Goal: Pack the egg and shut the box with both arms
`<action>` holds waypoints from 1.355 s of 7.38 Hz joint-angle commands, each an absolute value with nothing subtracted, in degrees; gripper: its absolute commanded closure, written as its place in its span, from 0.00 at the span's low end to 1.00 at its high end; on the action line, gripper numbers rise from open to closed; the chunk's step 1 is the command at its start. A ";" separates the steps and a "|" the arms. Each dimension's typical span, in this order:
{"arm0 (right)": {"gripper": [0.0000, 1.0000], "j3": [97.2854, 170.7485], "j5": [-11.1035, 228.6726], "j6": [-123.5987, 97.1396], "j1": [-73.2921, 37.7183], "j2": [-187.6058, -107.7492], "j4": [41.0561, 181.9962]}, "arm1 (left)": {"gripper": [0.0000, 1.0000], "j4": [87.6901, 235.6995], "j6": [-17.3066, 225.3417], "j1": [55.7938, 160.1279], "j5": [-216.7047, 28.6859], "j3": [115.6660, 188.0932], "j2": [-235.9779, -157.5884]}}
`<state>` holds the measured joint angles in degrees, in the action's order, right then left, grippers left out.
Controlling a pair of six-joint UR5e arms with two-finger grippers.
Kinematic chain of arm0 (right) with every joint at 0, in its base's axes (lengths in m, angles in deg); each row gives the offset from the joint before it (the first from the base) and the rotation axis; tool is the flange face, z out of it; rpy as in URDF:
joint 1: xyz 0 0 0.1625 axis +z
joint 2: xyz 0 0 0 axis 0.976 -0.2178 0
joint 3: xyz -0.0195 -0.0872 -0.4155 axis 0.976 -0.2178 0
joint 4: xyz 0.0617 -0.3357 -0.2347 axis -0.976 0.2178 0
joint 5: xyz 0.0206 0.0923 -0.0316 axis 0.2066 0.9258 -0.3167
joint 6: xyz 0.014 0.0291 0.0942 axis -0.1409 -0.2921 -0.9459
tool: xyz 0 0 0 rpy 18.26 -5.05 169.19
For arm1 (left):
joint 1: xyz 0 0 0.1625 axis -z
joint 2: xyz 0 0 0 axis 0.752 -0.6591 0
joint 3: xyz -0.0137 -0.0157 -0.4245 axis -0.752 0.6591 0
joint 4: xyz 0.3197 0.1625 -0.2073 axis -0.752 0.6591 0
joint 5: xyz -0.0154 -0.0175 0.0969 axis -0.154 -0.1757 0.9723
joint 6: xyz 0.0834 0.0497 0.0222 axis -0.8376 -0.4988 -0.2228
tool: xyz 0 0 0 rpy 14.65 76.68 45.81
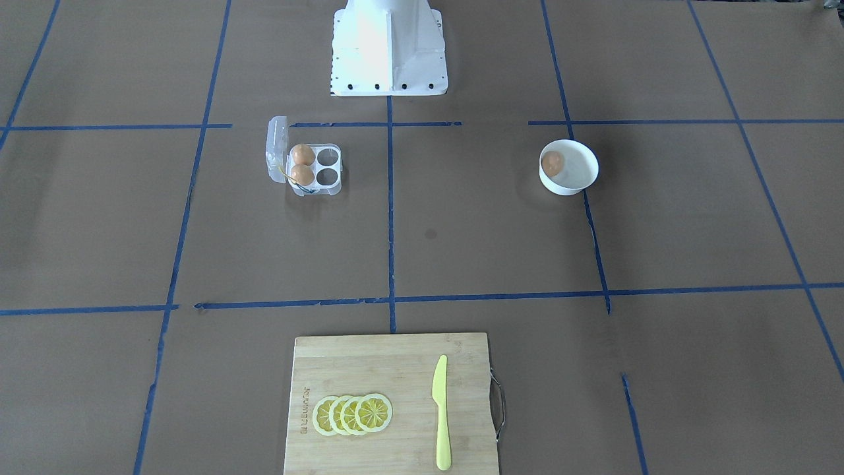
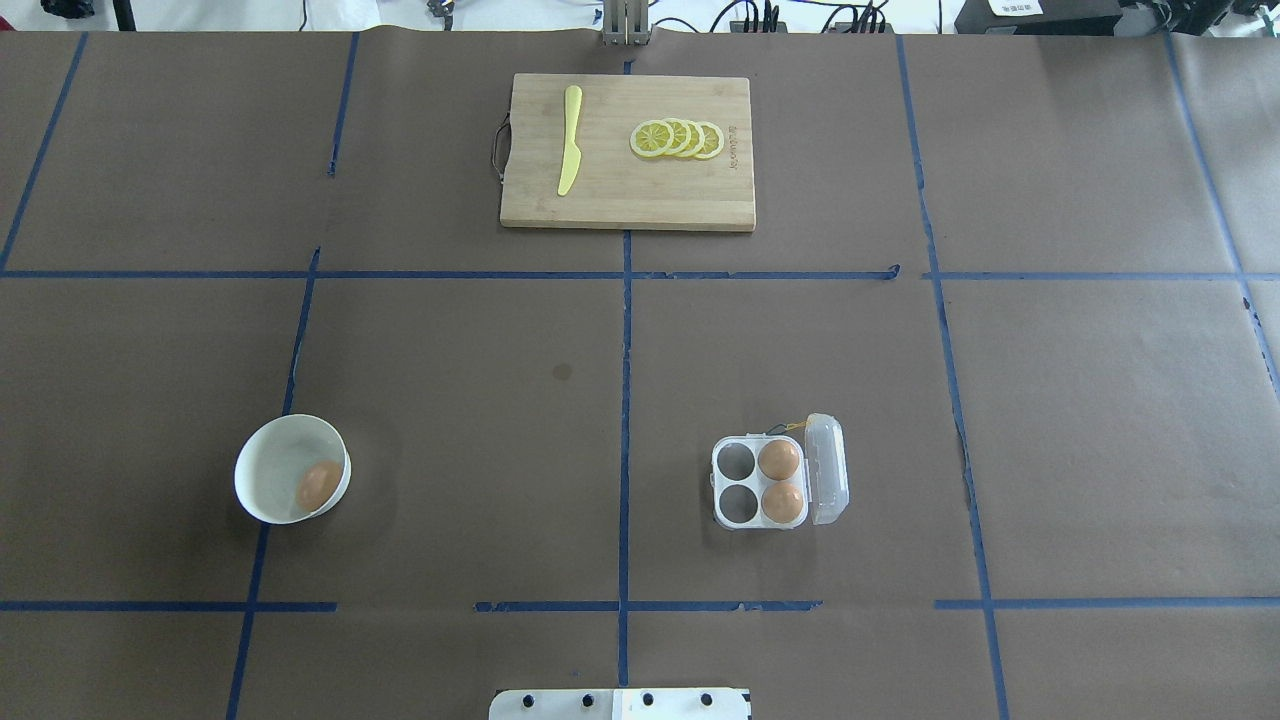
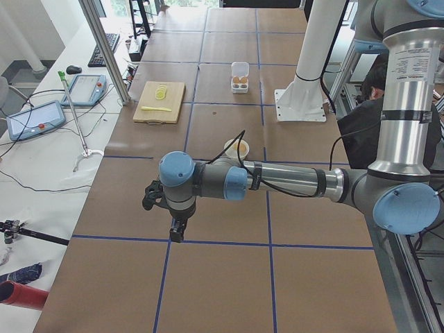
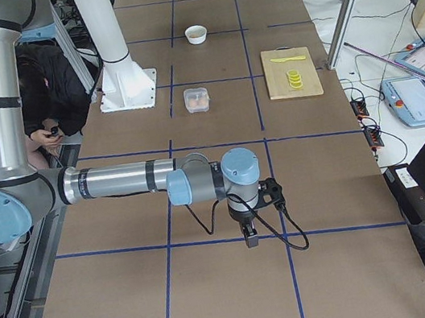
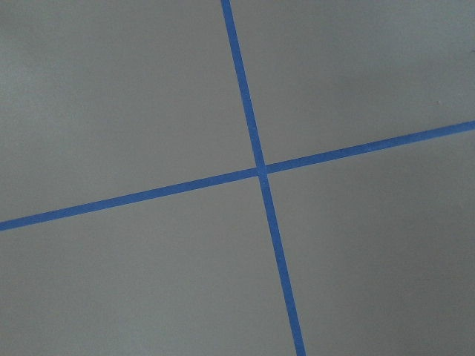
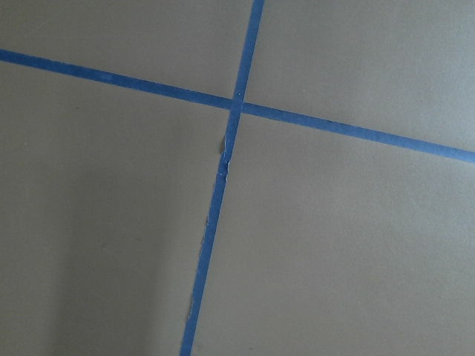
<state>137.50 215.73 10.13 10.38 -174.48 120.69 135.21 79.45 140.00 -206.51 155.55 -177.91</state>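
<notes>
One orange-brown egg [image 2: 318,485] lies in a white round bowl [image 2: 262,468] on my left side; it also shows in the front view [image 1: 552,163]. The clear four-cell box [image 2: 737,521] stands on my right with its lid [image 2: 828,468] open. Two eggs [image 2: 779,459] fill the cells beside the lid; the other two cells are empty. My left gripper [image 3: 177,232] shows only in the left side view, far from the bowl. My right gripper [image 4: 251,236] shows only in the right side view, far from the box. I cannot tell whether either is open or shut.
A wooden cutting board [image 2: 627,205] with lemon slices [image 2: 678,138] and a yellow knife [image 2: 569,139] lies at the far middle of the table. The white pedestal base [image 1: 388,49] stands at the robot's side. Blue tape lines cross the brown table cover.
</notes>
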 commanded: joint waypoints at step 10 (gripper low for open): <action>0.00 138.67 215.93 9.25 10.38 -174.11 119.86 | 0.00 152.33 79.97 139.56 -206.07 152.50 -176.13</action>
